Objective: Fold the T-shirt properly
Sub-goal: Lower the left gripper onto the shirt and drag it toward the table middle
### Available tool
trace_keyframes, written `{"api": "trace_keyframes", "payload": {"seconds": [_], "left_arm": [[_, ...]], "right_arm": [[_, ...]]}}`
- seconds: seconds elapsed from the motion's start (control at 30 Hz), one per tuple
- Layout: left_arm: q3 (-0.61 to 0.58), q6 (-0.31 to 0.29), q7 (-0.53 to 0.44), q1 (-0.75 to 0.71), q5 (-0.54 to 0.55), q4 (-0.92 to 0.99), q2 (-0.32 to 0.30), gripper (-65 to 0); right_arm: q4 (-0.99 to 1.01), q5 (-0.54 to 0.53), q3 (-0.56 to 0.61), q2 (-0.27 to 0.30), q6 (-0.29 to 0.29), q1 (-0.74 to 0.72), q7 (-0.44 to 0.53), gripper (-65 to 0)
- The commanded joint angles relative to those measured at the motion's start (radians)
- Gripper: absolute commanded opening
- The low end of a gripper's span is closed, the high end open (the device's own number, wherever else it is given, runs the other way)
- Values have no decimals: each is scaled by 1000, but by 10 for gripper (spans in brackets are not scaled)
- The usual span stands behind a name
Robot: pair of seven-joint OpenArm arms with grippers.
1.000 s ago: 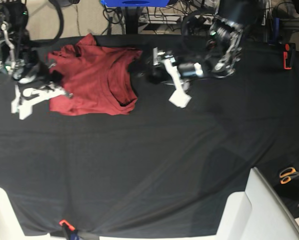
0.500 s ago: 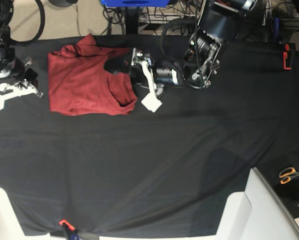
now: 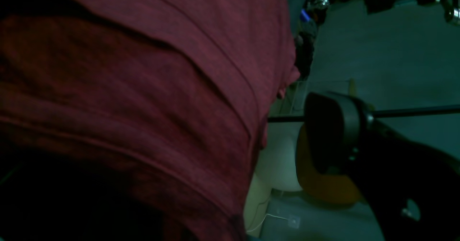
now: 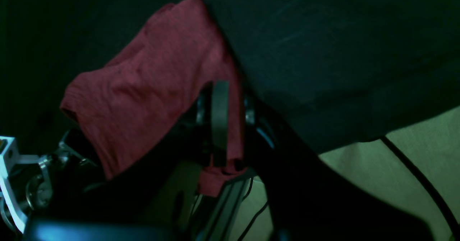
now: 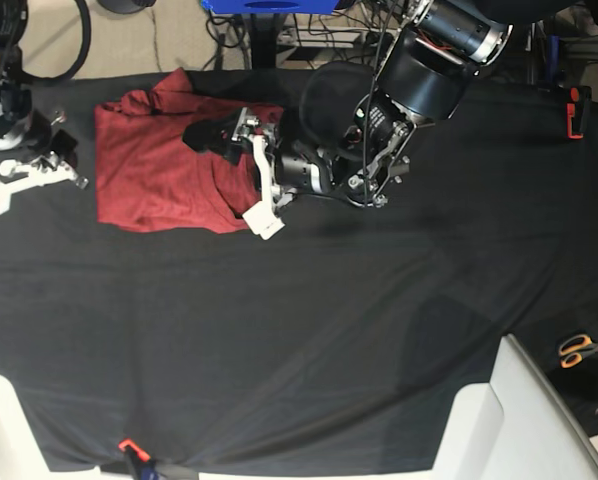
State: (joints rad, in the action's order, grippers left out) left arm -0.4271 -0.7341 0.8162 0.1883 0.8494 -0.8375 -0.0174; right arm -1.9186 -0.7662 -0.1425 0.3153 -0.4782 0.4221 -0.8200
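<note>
The T-shirt [image 5: 159,170] lies in a loosely folded, rumpled heap on the black cloth of the desk [image 5: 309,330], toward the far left of the base view, its rust-red knit showing a few overlapping layers and hems.

The left gripper [image 5: 241,172] reaches in from the right over the shirt's right edge with its jaws spread wide — one dark finger lies across the fabric near the far edge, while the gripper's white bracket [image 5: 262,215] sits at the shirt's near right corner. In the left wrist view the red fabric fills most of the frame, very close to the camera, with folded hems running across it. Whether the fingers touch the cloth cannot be told.

The right gripper [image 5: 27,175] is at the far left edge of the desk, just beside the shirt's left side and apart from it, its jaws pressed together on nothing.

An orange-handled pair of scissors [image 5: 580,349] lies at the right edge, well apart from the garment, and a small red clamp [image 5: 575,110] sits at the far right.
</note>
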Motion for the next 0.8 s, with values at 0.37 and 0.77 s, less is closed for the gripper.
{"api": "trace_keyframes", "payload": {"seconds": [0.37,0.77], "left_arm": [[0,36,24,40,-46,1,41,-171],[-3,36,22,93,-46,131,73,-453]], "right_arm": [[-18,-2,-9,12,6,-2,12,-600],[-18,-2,-10,12,6,11,14,-600]]}}
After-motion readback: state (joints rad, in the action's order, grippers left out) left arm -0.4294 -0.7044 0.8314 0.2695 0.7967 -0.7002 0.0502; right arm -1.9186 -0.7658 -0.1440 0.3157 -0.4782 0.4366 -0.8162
